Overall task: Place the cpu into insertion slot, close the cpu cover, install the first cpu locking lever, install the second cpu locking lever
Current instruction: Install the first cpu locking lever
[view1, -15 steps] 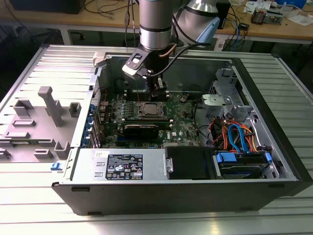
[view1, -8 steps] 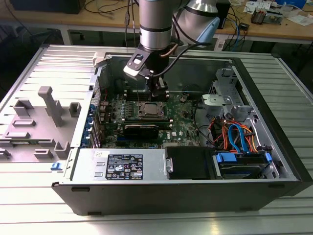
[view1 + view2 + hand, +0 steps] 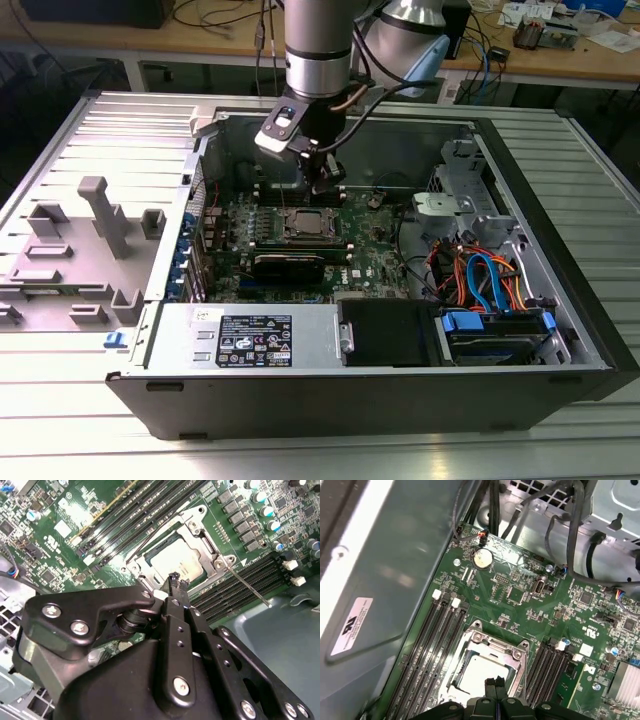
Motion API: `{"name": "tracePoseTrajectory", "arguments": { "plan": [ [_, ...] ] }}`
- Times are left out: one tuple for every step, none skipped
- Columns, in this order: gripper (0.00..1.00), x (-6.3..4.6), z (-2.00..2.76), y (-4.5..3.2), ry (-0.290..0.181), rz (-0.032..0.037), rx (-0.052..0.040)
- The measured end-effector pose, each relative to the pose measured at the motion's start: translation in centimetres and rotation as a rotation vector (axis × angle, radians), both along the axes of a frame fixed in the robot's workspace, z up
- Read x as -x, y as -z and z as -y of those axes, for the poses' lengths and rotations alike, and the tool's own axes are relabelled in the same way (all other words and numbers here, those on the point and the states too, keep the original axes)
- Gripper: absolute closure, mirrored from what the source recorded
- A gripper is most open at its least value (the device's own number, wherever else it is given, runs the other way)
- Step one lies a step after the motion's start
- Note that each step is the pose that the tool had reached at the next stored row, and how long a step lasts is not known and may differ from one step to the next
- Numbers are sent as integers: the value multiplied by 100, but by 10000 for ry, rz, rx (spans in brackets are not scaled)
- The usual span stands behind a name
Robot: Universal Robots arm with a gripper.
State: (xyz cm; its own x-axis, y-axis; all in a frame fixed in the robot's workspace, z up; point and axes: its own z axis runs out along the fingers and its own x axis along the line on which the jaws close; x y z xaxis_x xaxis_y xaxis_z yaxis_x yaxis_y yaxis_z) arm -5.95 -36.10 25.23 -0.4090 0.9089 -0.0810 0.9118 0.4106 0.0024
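Cpu (image 3: 176, 566): already seated in the insertion slot (image 3: 150, 555), silver top showing through the square window of the cpu cover (image 3: 207, 547). Cover lying flat over the chip, by the look of both wrist views, so the first two steps judged done. Lever work not yet finished: one thin locking lever (image 3: 245, 586) standing free, angled away from a socket corner across the memory slots (image 3: 125, 520) (unlatched, on this evidence). Other lever too hard to pick out to call latched or loose.

Gripper (image 3: 175, 577) poised at the edge of the cover, fingers pinched together with nothing between them. Touching the frame or just clear of it: impossible to tell.

From the exterior view: gripper (image 3: 325, 182) low inside the open computer case (image 3: 560, 250), close over the socket on the green motherboard (image 3: 380, 240), coloured cables (image 3: 480, 275) well off toward the exterior view's right. Whole layout given there, socket detail too small to judge.

From the second wrist view: the free lever and the cover's frame, plain and close.

From the first wrist view: fingertips meeting over the chip, plus the board beyond the socket, with a round coin battery (image 3: 481, 558) and the grey case wall (image 3: 395, 555).
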Motion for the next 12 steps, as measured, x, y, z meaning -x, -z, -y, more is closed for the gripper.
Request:
{"name": "tracePoseTrajectory", "arguments": {
  "plan": [
    [89,1,0,-1,-145,-1,1],
    [89,1,1,-1,-334,-2,2],
    [89,1,1,-1,-505,-1,2],
    [89,0,0,-1,-682,-1,2],
    [89,1,1,-1,-863,-1,3],
    [89,1,1,-1,-1064,-2,3],
    [89,1,1,-1,-1228,-2,3],
    [89,1,1,-1,-1500,-2,3],
    [89,0,0,-1,-1669,-2,3],
    [89,1,0,-1,-1831,-2,3],
    [89,1,0,-1,-1962,-1,3],
    [89,0,0,-1,-2092,-1,3]
  ]
}}
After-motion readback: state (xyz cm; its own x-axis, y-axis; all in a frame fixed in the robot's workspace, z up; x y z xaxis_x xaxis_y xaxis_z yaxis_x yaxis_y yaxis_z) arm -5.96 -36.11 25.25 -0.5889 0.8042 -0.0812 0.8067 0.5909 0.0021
